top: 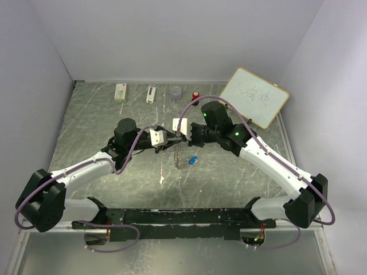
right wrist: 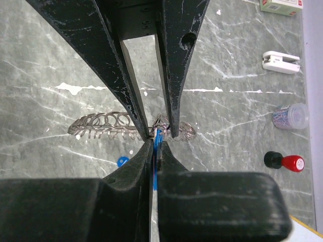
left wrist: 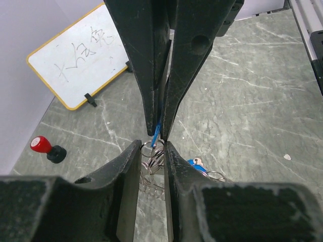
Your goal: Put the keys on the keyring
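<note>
Left claw (left wrist: 152,151): opening at the keyring (right wrist: 101,123), my two fingers slightly apart around its top edge.
Right claw (right wrist: 156,143): shut tight on a blue key (left wrist: 155,132); only a thin blue sliver shows between the fingertips.
Meeting point: both claws are tip to tip over the middle of the table (top: 241,177), left from the left, right from the right.
Keyring: hangs below my left fingers, a grey metal hoop fringed with small wire loops. I can't tell if its lower edge reaches the table.
Blue key: its tip is down at the ring's top, right between my left fingers. I can't tell whether it is threaded.
Second key (top: 192,161): blue with a white part, flat on the table just right of the hanging ring, apart from both claws.
Far side: from left to right a small box (top: 120,92), a white clip-like piece (top: 151,94), a clear cup (top: 176,92) and a red-and-black knob (top: 195,95), with a whiteboard (top: 254,97) at far right.
</note>
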